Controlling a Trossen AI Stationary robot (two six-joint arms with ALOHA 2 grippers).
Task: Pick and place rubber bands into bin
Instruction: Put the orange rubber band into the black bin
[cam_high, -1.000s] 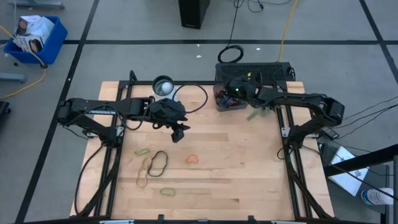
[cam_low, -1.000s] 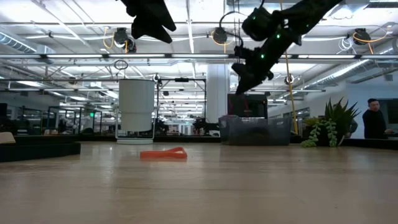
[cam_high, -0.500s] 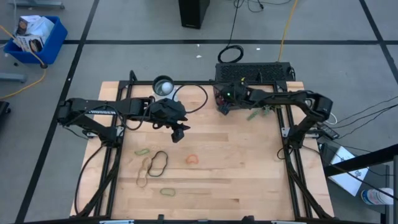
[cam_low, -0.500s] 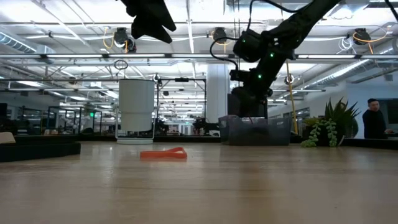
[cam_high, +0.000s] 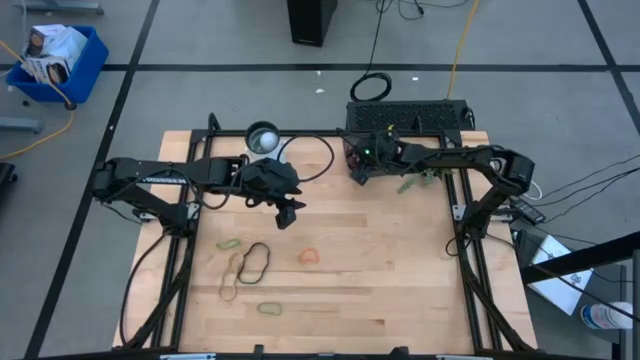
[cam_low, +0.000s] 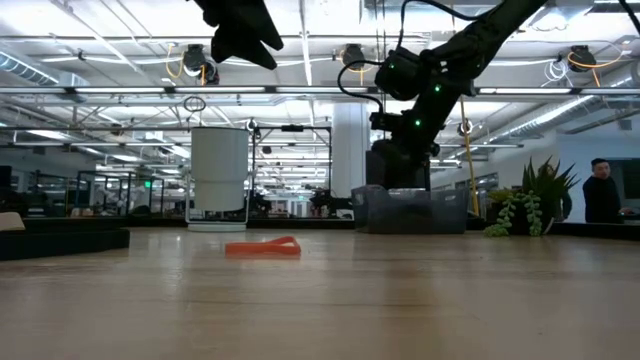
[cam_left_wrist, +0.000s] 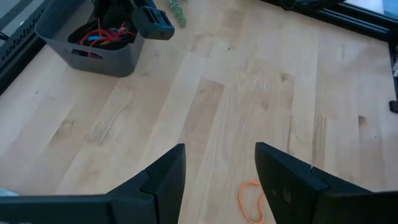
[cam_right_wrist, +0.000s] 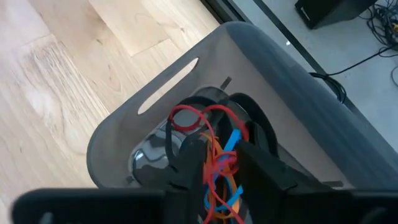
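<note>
The smoky-grey bin (cam_high: 362, 163) stands at the table's far edge, right of the middle, with a heap of red, orange and blue rubber bands (cam_right_wrist: 214, 134) in it. My right gripper (cam_right_wrist: 221, 167) reaches down into the bin, its fingers a little apart over the heap. More rubber bands lie flat on the wood at the near left: an orange-red one (cam_high: 309, 256), a black one (cam_high: 257, 260), tan ones (cam_high: 230, 290) and green ones (cam_high: 269, 309). My left gripper (cam_high: 288, 215) hangs open above the table's middle, over bare wood. My right gripper has its fingertips (cam_right_wrist: 189, 163) inside the bin, slanting down from the table's right side, with red and orange bands showing in the gap between them. Whether the fingers touch a band I cannot tell.
A whitish round cup (cam_high: 263, 137) stands at the far edge, left of the bin, with a thick black cable (cam_high: 315, 160) looping beside it. A green sprig-like thing (cam_high: 410, 184) lies right of the bin. Bare wood stretches across the near right.
My right gripper has sunk and tipped down from above the bin into its opening, shifting slightly toward the table's left, then stayed there.
</note>
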